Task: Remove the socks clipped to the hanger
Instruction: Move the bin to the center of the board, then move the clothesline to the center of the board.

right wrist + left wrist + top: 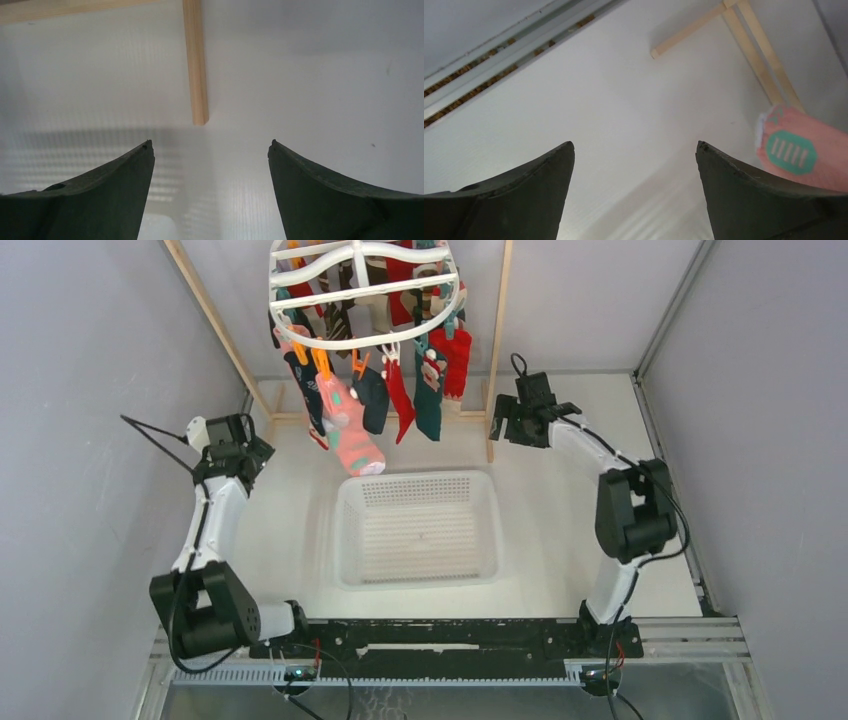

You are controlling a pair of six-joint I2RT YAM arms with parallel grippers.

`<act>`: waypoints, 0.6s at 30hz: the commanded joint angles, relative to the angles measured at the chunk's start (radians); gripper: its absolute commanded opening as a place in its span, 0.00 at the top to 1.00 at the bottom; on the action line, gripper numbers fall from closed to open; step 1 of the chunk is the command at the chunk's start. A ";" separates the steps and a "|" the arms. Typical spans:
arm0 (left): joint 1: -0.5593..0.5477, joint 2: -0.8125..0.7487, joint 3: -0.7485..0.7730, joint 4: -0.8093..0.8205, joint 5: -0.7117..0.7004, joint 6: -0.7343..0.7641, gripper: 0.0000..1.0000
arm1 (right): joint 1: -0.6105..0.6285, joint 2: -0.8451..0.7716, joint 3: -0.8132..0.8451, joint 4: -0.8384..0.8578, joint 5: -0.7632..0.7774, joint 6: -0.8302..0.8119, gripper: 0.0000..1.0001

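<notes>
Socks (372,395) hang in a bunch from the clips of the hanger (370,337) at 12 o'clock in the top view, above the far edge of the surface (540,500). None shows in the white mesh basket (345,530) at the centre, so the task looks barely begun, with every visible sock left to pull off.

The left gripper (634,145), at 9 o'clock, has its jaws spread wide with nothing between them. A salmon pink sock (804,150) hangs just off to its right. The right gripper (210,142), at 2 o'clock, is likewise wide apart and holds nothing.

A wooden rack (497,350) frames the hanger. Its right post stands between the right gripper and the socks and may block a straight reach.
</notes>
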 commanded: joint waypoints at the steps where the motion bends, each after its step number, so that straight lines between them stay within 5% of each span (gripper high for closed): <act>1: 0.007 0.091 0.136 0.027 -0.098 0.059 0.06 | -0.005 0.101 0.099 0.080 -0.017 -0.045 0.11; 18: 0.051 0.394 0.271 -0.004 -0.009 0.162 0.20 | 0.057 0.350 0.286 0.037 0.062 -0.109 0.22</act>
